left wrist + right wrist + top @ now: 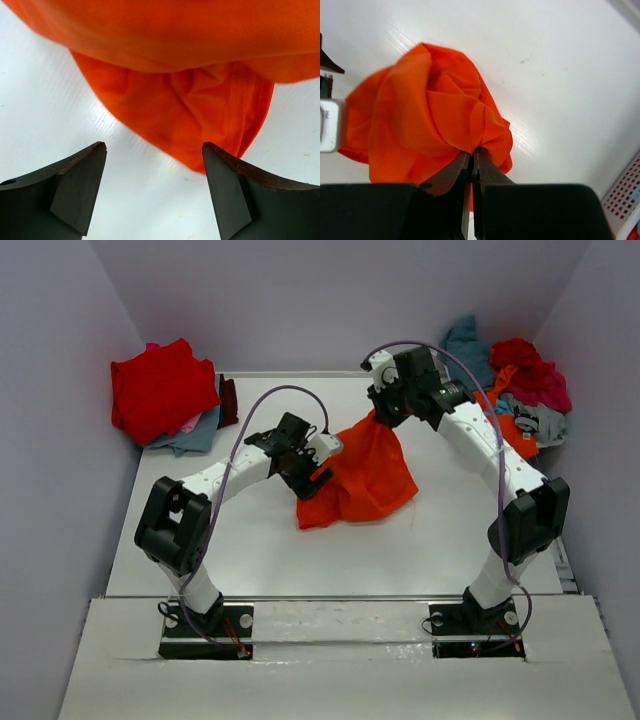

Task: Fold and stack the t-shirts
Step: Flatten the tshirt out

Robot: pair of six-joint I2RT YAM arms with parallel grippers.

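The bright orange t-shirt [365, 478] hangs bunched over the middle of the table, its lower part resting on the surface. My right gripper [378, 416] is shut on its top edge and holds it up; in the right wrist view the cloth [425, 120] is pinched between the closed fingertips [472, 152]. My left gripper [318, 480] is open at the shirt's left side. In the left wrist view the orange cloth [200, 100] hangs just ahead of the empty fingers [80, 185], not between them.
A folded red t-shirt [160, 388] lies on a stack of folded shirts at the table's back left. A pile of unfolded shirts [520, 390], red, teal, orange and grey, sits at the back right. Purple walls close in the sides.
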